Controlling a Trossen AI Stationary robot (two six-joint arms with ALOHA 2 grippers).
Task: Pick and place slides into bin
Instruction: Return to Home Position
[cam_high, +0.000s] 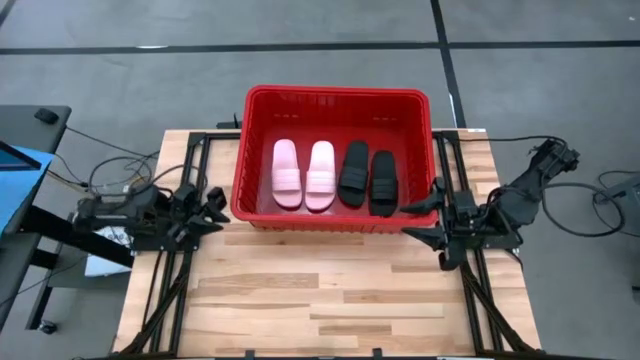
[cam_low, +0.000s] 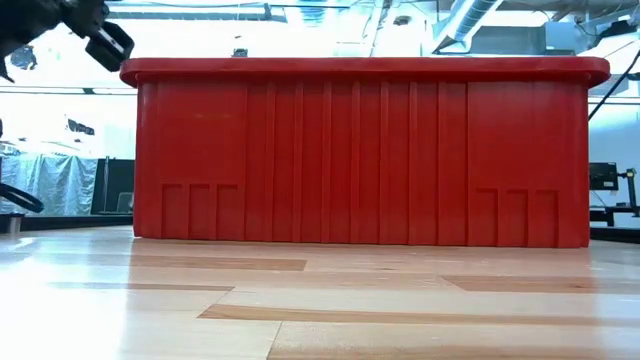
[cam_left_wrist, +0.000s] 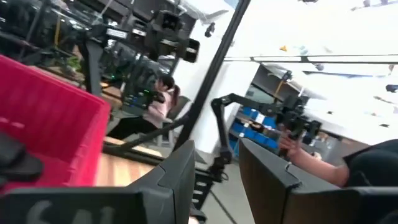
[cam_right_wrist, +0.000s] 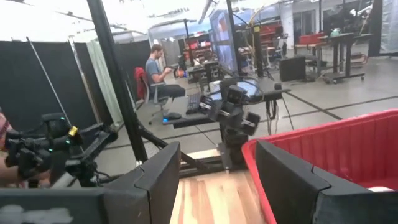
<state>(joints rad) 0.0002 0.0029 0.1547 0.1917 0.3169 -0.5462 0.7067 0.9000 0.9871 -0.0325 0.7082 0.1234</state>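
The red bin stands at the table's far middle. Inside it lie two pale pink slides and two black slides, side by side on the bin's floor. My left gripper is open and empty beside the bin's left wall, near its front corner. My right gripper is open and empty beside the bin's right front corner. The low view shows only the bin's front wall. A black slide shows in the left wrist view.
Bare wooden table lies in front of the bin. Dark frame rails run along both table sides. Cables lie at the left. People sit in the room beyond.
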